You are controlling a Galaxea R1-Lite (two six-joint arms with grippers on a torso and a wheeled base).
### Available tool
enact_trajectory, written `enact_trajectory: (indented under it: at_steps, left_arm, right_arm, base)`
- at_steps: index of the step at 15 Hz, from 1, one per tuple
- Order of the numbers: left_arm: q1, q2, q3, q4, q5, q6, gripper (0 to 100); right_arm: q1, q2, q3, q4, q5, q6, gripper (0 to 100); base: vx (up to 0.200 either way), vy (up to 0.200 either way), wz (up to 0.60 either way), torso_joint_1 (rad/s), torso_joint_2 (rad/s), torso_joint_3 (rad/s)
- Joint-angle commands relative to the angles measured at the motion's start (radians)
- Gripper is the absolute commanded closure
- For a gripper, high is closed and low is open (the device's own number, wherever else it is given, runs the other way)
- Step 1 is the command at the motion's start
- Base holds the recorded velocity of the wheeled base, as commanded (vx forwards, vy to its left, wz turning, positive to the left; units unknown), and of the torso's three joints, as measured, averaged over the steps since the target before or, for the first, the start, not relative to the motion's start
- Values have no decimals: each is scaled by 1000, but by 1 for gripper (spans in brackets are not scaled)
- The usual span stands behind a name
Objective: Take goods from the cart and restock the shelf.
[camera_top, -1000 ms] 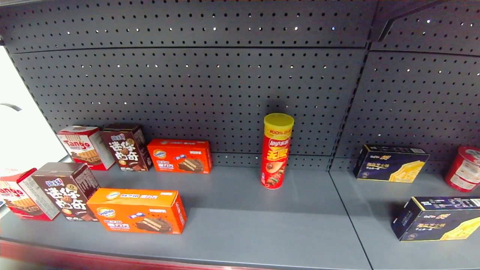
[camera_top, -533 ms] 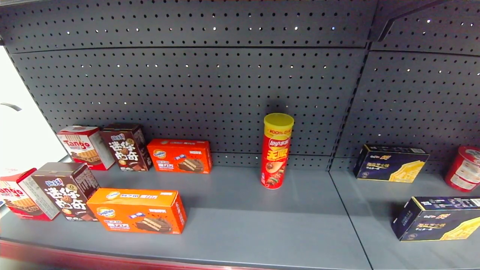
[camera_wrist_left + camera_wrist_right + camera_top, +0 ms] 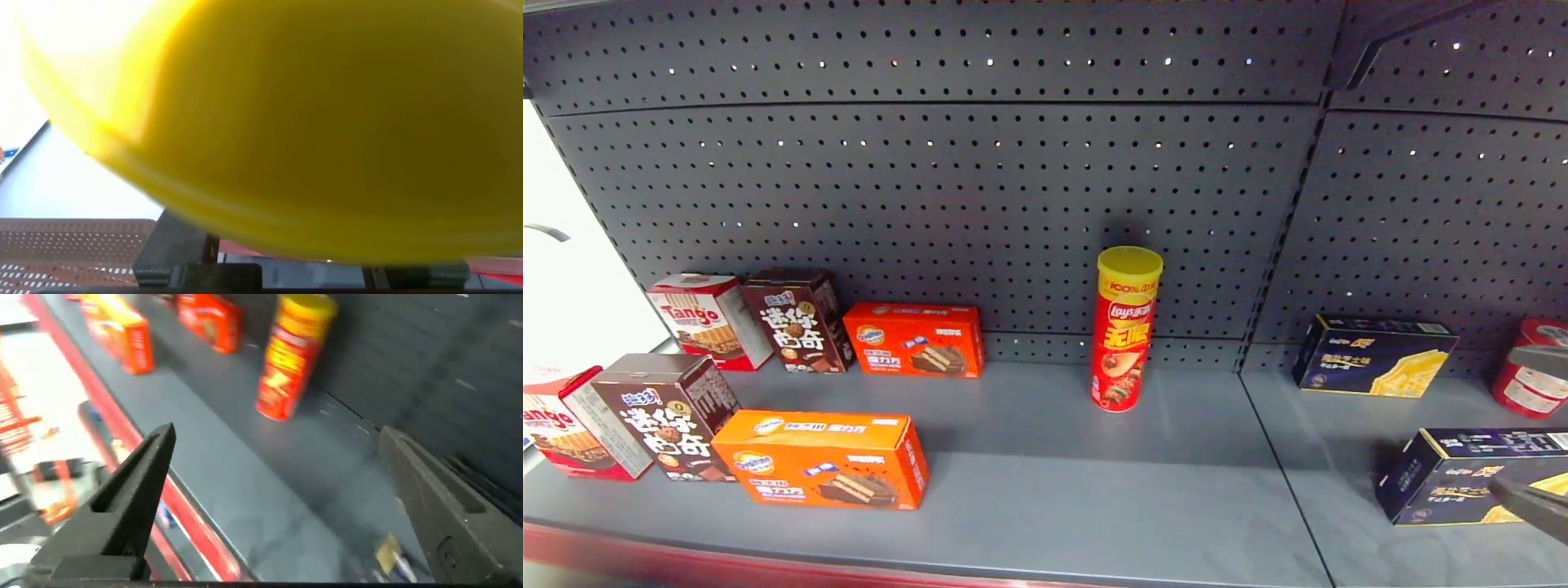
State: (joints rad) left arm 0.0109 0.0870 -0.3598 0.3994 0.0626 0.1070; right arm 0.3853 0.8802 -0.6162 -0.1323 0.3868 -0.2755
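Evidently, the right pincer (image 3: 276, 431) is held wide apart and empty over the shelf (image 3: 1045, 482) near the dark blue boxes (image 3: 1372, 357), while the chips can (image 3: 1125, 331) is stood upright by the back panel (image 3: 980, 204), presumably to show its label.

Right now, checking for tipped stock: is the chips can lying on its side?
No, the chips can stands upright on the shelf, close to the pegboard back.

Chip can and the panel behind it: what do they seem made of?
Chip can: likely a paperboard tube with glossy printed wrap; its yellow lid looks like smooth plastic. Back panel: probably sheet metal, matte dark grey paint, punched with regular holes.
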Motion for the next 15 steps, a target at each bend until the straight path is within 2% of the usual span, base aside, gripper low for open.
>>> enact_trajectory:
  at_steps: [1, 2, 4, 10, 13, 15]
  left_arm:
    - [-3, 2, -2, -1, -4, 0, 100]
    - [-2, 2, -1, -1, -15, 0, 100]
    - [-2, 0, 4, 1, -29, -1, 100]
    - [-2, 2, 4, 1, -66, -7, 100]
    - [-8, 0, 2, 3, -66, -10, 100]
    - [-20, 0, -10, 1, -64, -29, 100]
  right_arm:
    - [63, 223, -16, -107, 50, -2, 0]
    - [58, 272, -36, -125, 112, -1, 0]
    - [49, 349, -96, -128, 170, -1, 0]
    - [49, 539, -229, -155, 172, 6, 0]
    - [47, 649, -240, -283, 179, 19, 0]
    - [47, 737, -240, -388, 188, 49, 0]
  base:
    - [0, 0, 0, 0, 0, 0]
    - [0, 0, 0, 0, 0, 0]
    - [0, 0, 0, 0, 0, 0]
    - [0, 0, 0, 0, 0, 0]
    - [0, 0, 0, 0, 0, 0]
    - [0, 0, 0, 0, 0, 0]
